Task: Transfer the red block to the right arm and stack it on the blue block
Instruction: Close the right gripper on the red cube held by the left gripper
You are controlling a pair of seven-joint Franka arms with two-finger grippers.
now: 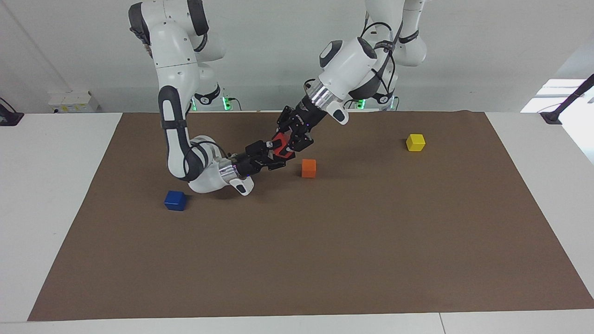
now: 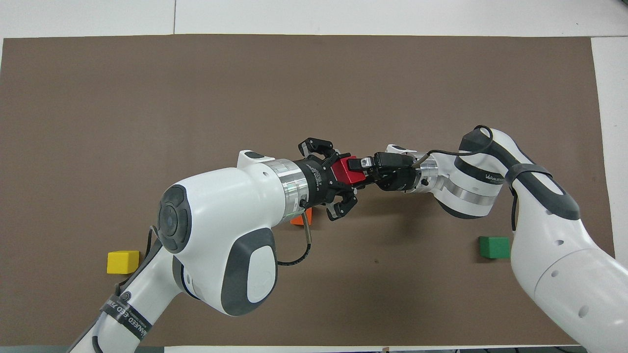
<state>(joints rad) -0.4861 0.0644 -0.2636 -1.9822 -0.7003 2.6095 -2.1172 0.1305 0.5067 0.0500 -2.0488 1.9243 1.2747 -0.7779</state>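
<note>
Now the red block (image 1: 280,144) hangs in the air over the mat (image 1: 325,260), about midway between the mat's two short edges and between its two long edges. The left gripper (image 1: 288,140) is clamped on it, reaching down from the left arm's end. The right gripper (image 1: 274,155) meets the block from the right arm's end, its fingers on either side of the cube; whether they press it yet I cannot tell.

Just below the block, the orange block (image 1: 308,168) sits on the mat. The blue block (image 1: 175,200) lies toward the right arm's end, farther from the robots than the orange one. A yellow block (image 1: 415,142) sits toward the left arm's end. A green block (image 2: 494,247) lies by the right arm, near the mat's robot-side edge.
</note>
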